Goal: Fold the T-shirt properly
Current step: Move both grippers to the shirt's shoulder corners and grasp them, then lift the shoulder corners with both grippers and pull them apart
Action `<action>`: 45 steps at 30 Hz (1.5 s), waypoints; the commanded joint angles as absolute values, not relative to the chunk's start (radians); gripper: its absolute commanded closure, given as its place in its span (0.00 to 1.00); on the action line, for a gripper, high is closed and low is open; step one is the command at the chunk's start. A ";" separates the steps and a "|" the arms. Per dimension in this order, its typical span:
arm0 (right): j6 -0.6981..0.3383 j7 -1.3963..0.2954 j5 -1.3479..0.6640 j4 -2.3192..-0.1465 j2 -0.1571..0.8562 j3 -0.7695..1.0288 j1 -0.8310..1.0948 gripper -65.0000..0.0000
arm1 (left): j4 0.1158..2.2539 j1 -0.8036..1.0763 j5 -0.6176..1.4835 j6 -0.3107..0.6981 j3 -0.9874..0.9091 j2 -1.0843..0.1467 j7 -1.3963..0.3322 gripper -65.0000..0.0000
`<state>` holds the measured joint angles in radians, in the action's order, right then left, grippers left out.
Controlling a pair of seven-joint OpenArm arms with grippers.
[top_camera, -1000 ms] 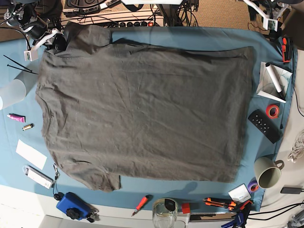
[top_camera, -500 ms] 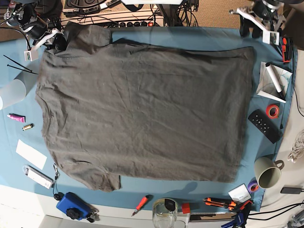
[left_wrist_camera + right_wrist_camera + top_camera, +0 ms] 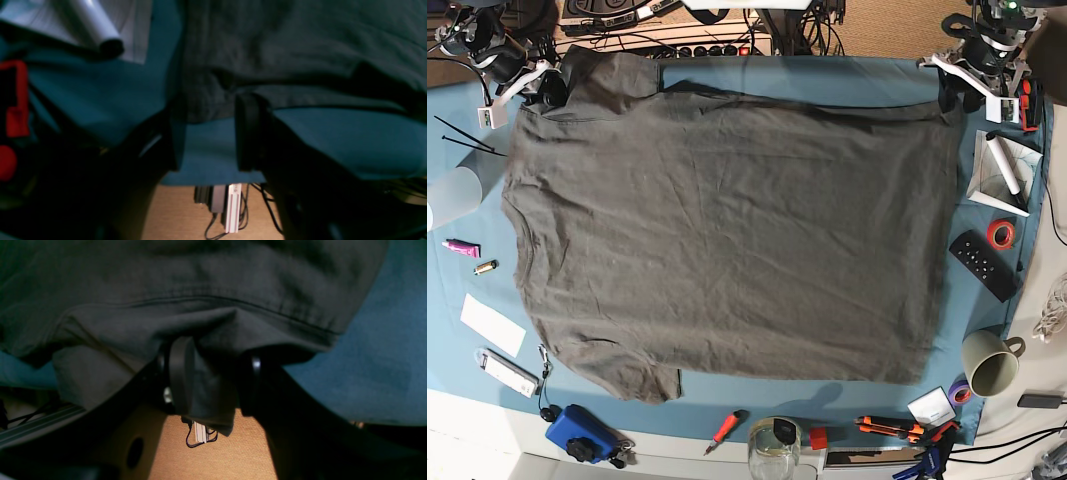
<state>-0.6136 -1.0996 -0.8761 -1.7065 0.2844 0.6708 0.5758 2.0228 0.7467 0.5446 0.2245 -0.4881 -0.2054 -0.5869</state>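
The T-shirt (image 3: 727,240) lies spread flat across most of the blue table cloth (image 3: 827,75), reaching from the far edge of the bench almost to the near edge. Its collar side faces the bench's left edge and its hem runs along the right side. The far-left sleeve is bunched and folded up at the far-left corner.

The right gripper (image 3: 213,380) sits at that far-left corner. Its jaws stand apart, with a fold of sleeve fabric hanging between them. One finger (image 3: 180,373) touches the fabric; the pictures do not show whether the cloth is actually pinched.

The left gripper (image 3: 206,133) sits at the far-right corner of the bench, at the far hem corner of the shirt. Its jaws are spread, with bare table cloth between the tips and the hem edge lying just at the tips, not clamped.

Along the right edge lie a white tube (image 3: 1002,165), a red tape roll (image 3: 1001,234), a black remote (image 3: 983,264) and a mug (image 3: 991,362). Near the left edge stands a translucent cup (image 3: 452,197).
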 commanded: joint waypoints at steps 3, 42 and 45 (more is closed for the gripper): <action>-0.606 -1.159 -0.844 -1.706 0.288 0.669 0.587 0.67 | 1.968 0.717 0.569 0.286 -0.493 -0.210 -0.570 0.63; -0.607 -1.151 -0.878 -1.706 0.288 0.669 0.587 1.00 | 1.968 0.604 0.602 0.348 -0.548 -0.175 -0.666 1.00; -0.607 -1.152 -0.879 -1.707 0.288 0.669 0.587 1.00 | 2.012 0.607 0.602 0.297 -0.595 -0.175 -0.715 1.00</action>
<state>-0.6098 -1.1187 -0.8997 -1.7031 0.2817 0.6701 0.5766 1.9938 0.6018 0.5968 0.2981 -0.5850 -0.1661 -0.7353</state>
